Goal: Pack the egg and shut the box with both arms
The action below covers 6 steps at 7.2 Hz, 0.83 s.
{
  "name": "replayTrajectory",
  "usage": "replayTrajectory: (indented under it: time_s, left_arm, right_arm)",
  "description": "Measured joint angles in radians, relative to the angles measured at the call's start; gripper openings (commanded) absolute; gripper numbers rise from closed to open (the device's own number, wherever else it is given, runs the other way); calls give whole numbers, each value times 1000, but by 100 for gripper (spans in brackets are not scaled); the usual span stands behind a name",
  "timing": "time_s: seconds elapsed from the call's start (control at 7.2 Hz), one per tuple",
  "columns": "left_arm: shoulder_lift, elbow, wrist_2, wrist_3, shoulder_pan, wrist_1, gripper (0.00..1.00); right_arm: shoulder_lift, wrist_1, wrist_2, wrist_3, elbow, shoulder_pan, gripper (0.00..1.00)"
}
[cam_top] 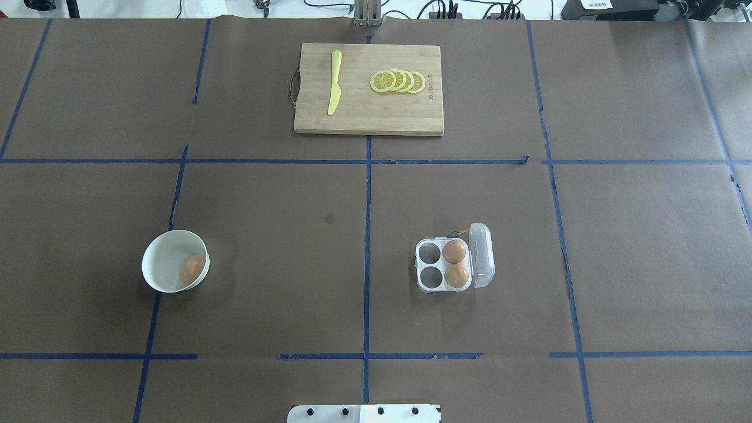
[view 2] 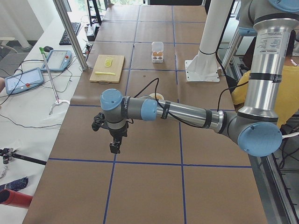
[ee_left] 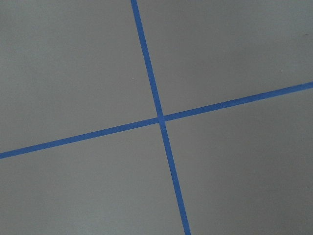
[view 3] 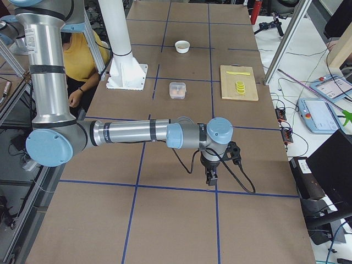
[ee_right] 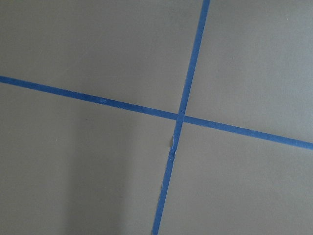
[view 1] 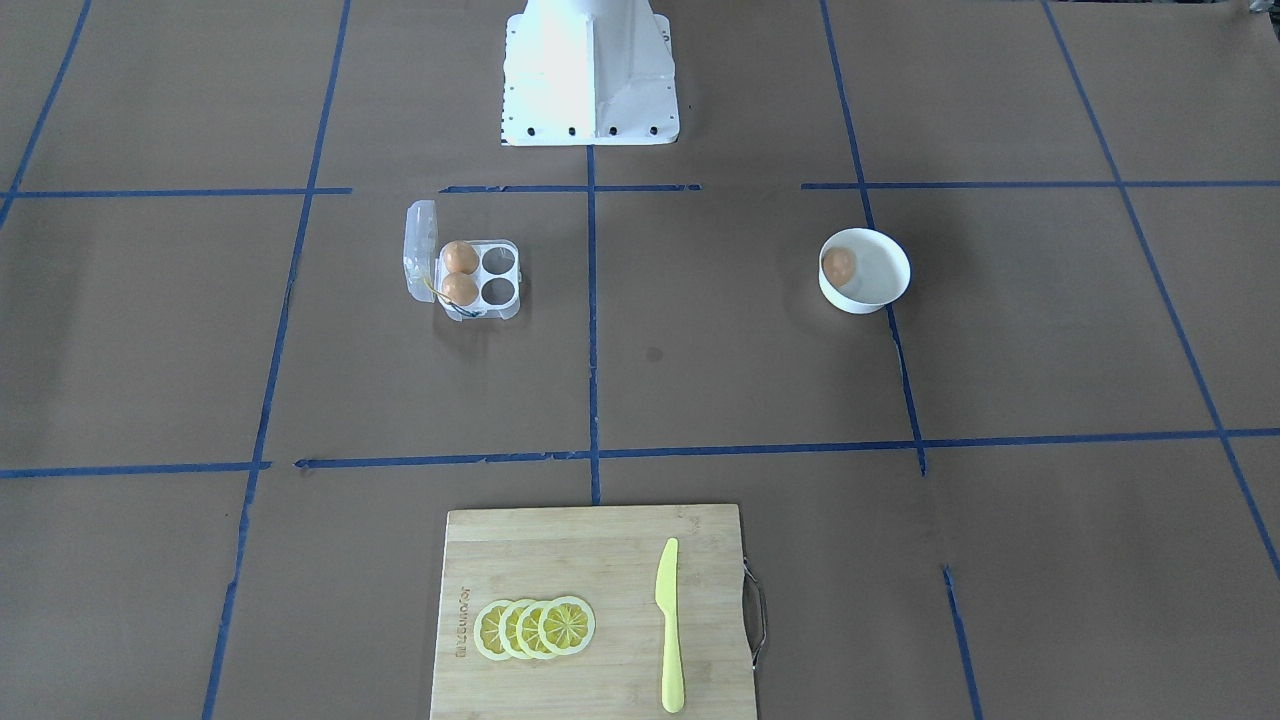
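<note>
Left gripper (view 2: pixel 114 147): hung fingers-down above the brown table (cam_top: pixel 282 194), at the tip of the left arm (view 2: pixel 187 112), itself stretched out level. Shown from the side only; wide open. Looked down, through its wrist camera, on a cross of blue tape (ee_left: pixel 160 120) and bare paper.

Right gripper (view 3: pixel 211 177): hung likewise at the tip of the right arm (view 3: pixel 132 132), equally level, fingers toward the table. Shown from the side only; wide open. Faced a second tape cross (ee_right: pixel 181 116).

Egg (cam_top: pixel 192 269): lay in the white bowl (cam_top: pixel 161 258), against its wall at 4 o'clock, well apart from both grippers. Bowl: stood at 8 o'clock from the central tape crossing (cam_top: pixel 368 161) of the overhead view.

Box (cam_top: pixel 430 276): stood at 5 o'clock from that crossing, well apart from the bowl. Lid (cam_top: pixel 482 255): swung open on the 3 o'clock side. Carried two like eggs (cam_top: pixel 454 251) in the cells at 3 o'clock; two cells at 9 o'clock empty. Yellow cord (cam_top: pixel 462 230): showed at the 12 o'clock edge.

Cutting board (cam_top: pixel 367 120): lay at 12 o'clock near the far edge; bore a yellow knife (cam_top: pixel 334 82) toward 9 o'clock and overlapping lemon slices (cam_top: pixel 398 81) toward 3 o'clock. White base (cam_top: pixel 364 413): sat at 6 o'clock.
</note>
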<state>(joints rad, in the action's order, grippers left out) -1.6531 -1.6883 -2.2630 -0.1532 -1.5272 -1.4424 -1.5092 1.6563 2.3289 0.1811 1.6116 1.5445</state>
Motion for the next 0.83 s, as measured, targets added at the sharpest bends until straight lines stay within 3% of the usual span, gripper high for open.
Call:
replayTrajectory:
  time_s: [0.83]
  left_arm:
    - [-2, -9, 0, -12, 15, -58, 100]
  right_arm:
    - [-17, -10, 20, 4, 3, 4, 100]
